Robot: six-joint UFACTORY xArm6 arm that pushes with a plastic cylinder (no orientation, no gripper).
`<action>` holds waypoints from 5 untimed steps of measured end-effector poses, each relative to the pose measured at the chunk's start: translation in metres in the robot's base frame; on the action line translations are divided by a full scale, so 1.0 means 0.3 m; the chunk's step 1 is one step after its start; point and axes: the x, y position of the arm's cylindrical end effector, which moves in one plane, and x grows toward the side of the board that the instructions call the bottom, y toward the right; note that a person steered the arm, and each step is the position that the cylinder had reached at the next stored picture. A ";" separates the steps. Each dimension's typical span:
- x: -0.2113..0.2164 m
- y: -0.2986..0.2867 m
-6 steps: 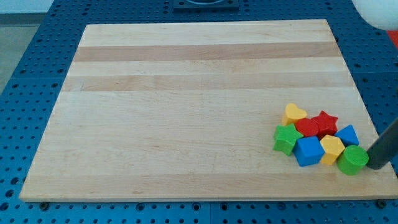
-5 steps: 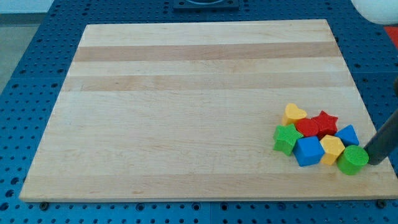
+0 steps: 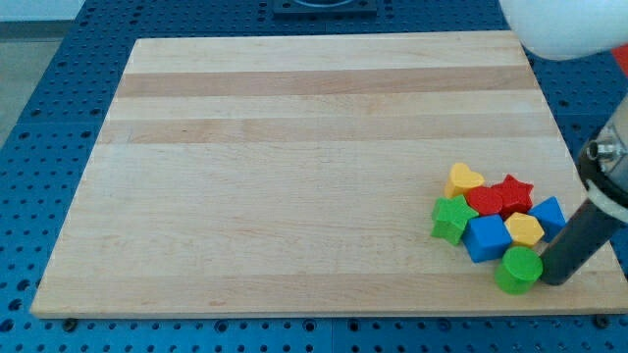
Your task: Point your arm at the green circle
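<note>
Blocks bunched at the lower right of the desk [image 3: 294, 186], a pale wooden board on a blue perforated base [image 3: 29, 127]. Leftmost of the bunch: green star [image 3: 450, 219], touching blue cube [image 3: 487, 238] on its right. Above those, yellow heart [image 3: 463, 179] at the view's top-left of the cluster. Next rightward, red block [image 3: 484, 201], shape unclear, pressed against red star [image 3: 513, 192]. Below the red star, yellow block [image 3: 524, 230], wedged between blue cube and a second blue block [image 3: 549, 215], shape hard to make out.

Green circle [image 3: 518, 269] at the view's bottom of the group, just below the yellow block and just right of and below the blue cube, near the board's lower edge. Touching or just beside its right side: my tip [image 3: 555, 281], end of a dark rod leaning up toward the view's right. Rod crossing in front of the second blue block's lower right corner.

No fingers on this arm, so nothing clenched, released or grasped. White rounded arm part [image 3: 559, 25] at the view's top right.
</note>
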 end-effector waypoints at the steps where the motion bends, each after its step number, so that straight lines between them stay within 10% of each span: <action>1: 0.046 -0.049; 5: 0.035 -0.332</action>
